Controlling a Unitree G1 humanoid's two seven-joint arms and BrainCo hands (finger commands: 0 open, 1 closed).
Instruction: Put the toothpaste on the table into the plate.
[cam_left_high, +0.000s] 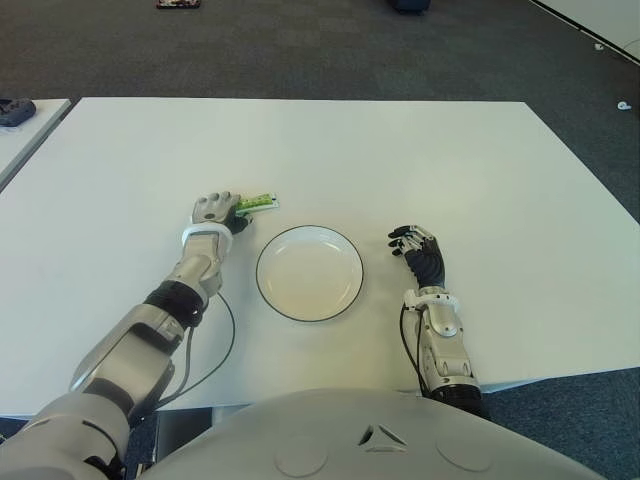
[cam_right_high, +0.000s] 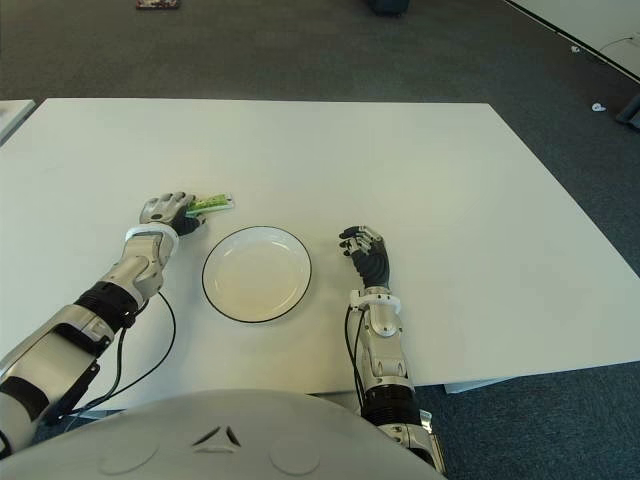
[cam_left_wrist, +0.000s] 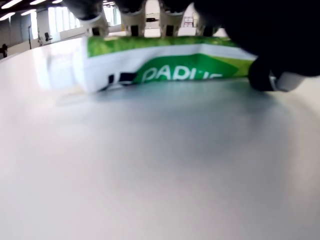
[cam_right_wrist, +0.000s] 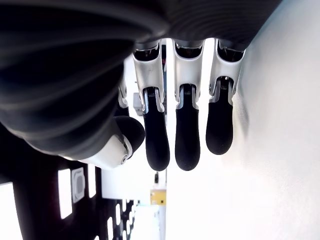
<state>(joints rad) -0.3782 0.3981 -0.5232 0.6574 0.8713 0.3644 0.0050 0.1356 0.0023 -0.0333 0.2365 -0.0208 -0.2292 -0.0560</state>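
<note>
A green and white toothpaste tube (cam_left_high: 258, 203) lies flat on the white table (cam_left_high: 400, 150), just beyond the upper left of the plate. My left hand (cam_left_high: 215, 212) covers the tube's left end. In the left wrist view the fingers and thumb are spread open around the tube (cam_left_wrist: 165, 70), not yet closed on it, while the tube still touches the table. The white plate with a dark rim (cam_left_high: 258, 275) holds nothing. My right hand (cam_left_high: 418, 250) shows to the right of the plate, fingers (cam_right_wrist: 187, 130) partly curled and holding nothing.
A black cable (cam_left_high: 225, 340) loops on the table beside my left forearm. A second table (cam_left_high: 25, 140) with a dark object (cam_left_high: 15, 110) stands at the far left. Dark carpet surrounds the table, whose front edge is near my body.
</note>
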